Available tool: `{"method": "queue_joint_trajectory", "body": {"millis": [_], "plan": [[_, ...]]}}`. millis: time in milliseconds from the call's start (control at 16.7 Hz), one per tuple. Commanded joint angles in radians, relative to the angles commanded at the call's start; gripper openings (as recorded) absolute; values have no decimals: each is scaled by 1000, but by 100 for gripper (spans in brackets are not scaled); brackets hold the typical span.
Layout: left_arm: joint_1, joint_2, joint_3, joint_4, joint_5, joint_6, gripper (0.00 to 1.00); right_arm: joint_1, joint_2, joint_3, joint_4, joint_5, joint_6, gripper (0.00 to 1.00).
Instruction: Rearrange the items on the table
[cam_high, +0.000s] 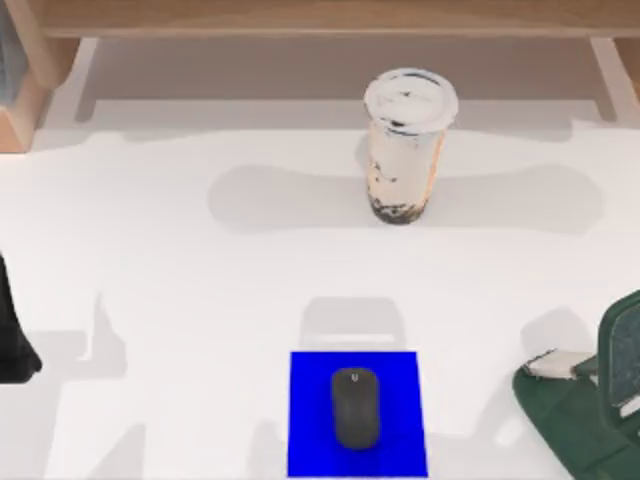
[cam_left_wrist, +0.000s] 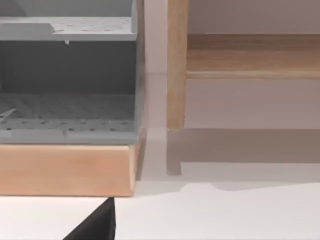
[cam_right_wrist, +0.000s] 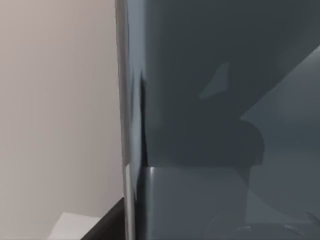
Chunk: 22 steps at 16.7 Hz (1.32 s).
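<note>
Nearest the front edge of the counter (cam_high: 170, 300), at about six o'clock in the top view, the mouse (cam_high: 355, 407) lay on the blue mat (cam_high: 310, 440), its long axis running from six toward twelve. A dark green object sat low at roughly four o'clock, just to the right of the mat and the mouse lay toward nine o'clock from it; my right arm was out of the top view. I could not tell whether that gripper was released or clenched; its own wrist camera faced dark grey surfaces too close to read. My left arm (cam_high: 15, 335) was parked at the left edge, near nine o'clock, well apart from both items and cut off by the frame, and I could not tell its gripper's state either. Farther back, near twelve o'clock, the cup (cam_high: 405, 140) stood upright with its white lid on, well apart from the mouse. Behind it ran the wooden ledge (cam_high: 320, 18).
</note>
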Motion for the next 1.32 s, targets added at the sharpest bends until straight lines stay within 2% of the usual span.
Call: {"method": "queue_joint_trajectory", "body": {"millis": [420,780,1080,1320], "plan": [[0,0,0,0,0,0,100,0,0,0,0,0,0,0],[0,0,0,0,0,0,100,-1,-52,55,-100,-5,3,0],[0,0,0,0,0,0,100,0,-55,60,-108,-5,5,0],[0,0,0,0,0,0,100,43,-135,17,-104,-5,37,0]]}}
